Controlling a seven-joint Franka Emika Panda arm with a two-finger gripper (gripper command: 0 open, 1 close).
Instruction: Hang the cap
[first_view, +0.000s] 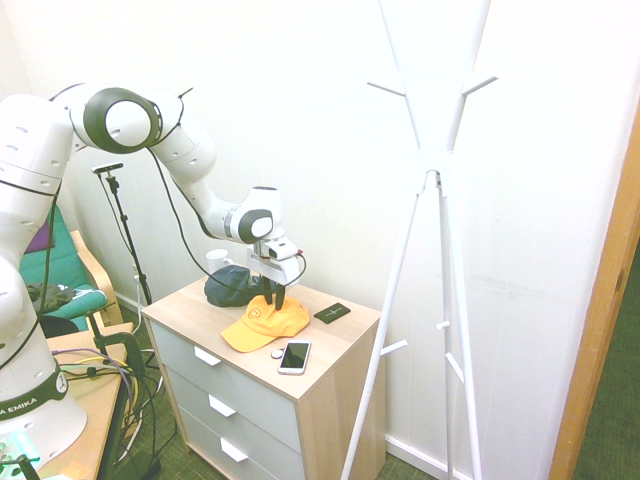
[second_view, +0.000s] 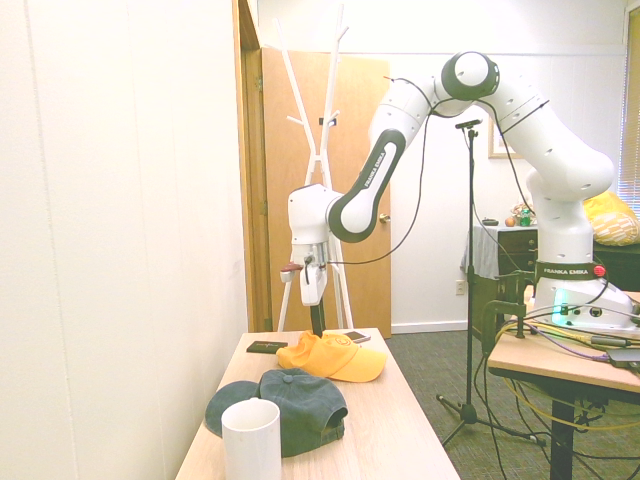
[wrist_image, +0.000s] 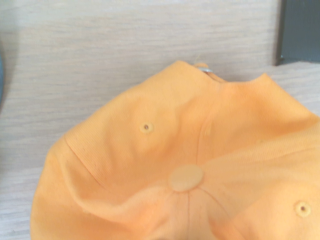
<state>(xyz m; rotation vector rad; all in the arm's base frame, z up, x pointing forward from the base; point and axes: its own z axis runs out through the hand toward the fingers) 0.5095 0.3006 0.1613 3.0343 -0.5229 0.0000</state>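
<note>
Orange-yellow baseball cap (first_view: 268, 325) is lying on the dresser (first_view: 186, 309). We are seeing the gripper (first_view: 274, 300) standing part-open at its crown, any hold unclear.

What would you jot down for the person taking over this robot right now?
Gripper: fingertips down at the crown of the yellow cap; I can't tell whether it has a grip.
Cap: on the dresser top, between the phone and the dark navy cap.
Done: arm brought to the right cap.
Left: make sure of the grip, lift, carry it to the white coat stand and hang it on a peg.
</note>
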